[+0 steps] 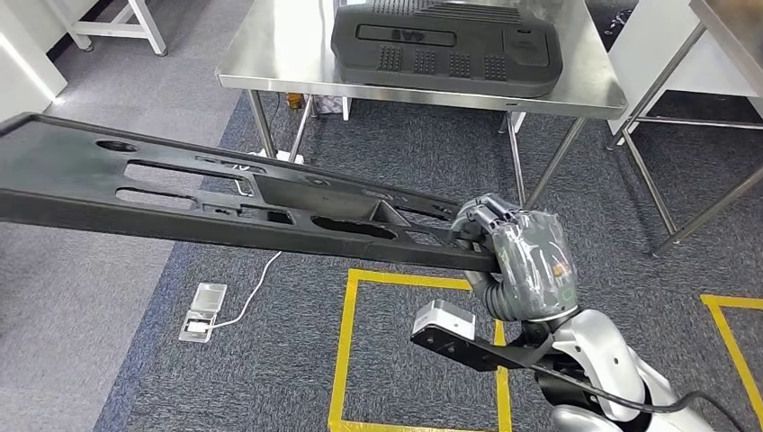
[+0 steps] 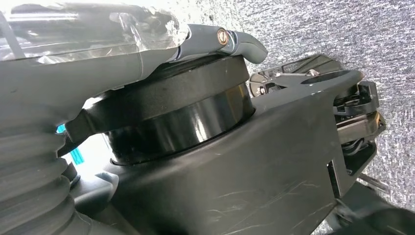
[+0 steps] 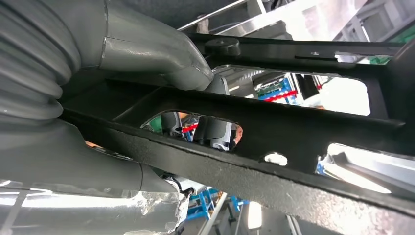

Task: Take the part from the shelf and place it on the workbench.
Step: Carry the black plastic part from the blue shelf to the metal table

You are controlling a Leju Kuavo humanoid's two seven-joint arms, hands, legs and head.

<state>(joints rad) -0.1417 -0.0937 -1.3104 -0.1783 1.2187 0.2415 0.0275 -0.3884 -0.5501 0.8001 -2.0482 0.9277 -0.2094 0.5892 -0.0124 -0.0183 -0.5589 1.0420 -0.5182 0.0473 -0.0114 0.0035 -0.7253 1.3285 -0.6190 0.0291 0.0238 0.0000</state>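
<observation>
The right hand (image 1: pixel 526 261), wrapped in clear film, was clenched around one end of the long black part (image 1: pixel 207 193), its fingers (image 1: pixel 481 219) curled over the top edge in the head view; in the right wrist view the grey thumb (image 3: pixel 156 54) pressed against one bar of the part (image 3: pixel 303 122) while darker fingers (image 3: pixel 215 132) showed through one of its cut-outs. The part stretched from the hand at centre right of the head view across to the left edge, held in the air and tilted a little, with several long slots along it. The left hand (image 2: pixel 98 58) appeared close up in the left wrist view, also under clear film, its thumb (image 2: pixel 240 41) lying along dark machine parts; whether it was grasping anything I cannot tell. Across the top of the head view stood a steel workbench (image 1: pixel 279 54) with a large dark moulded cover (image 1: pixel 445 45) lying on it. Below lay grey carpet floor (image 1: pixel 108 297) marked with yellow tape squares (image 1: pixel 346 342), and at lower left a small white box (image 1: pixel 203 310) on a thin white cable (image 1: pixel 256 283)
</observation>
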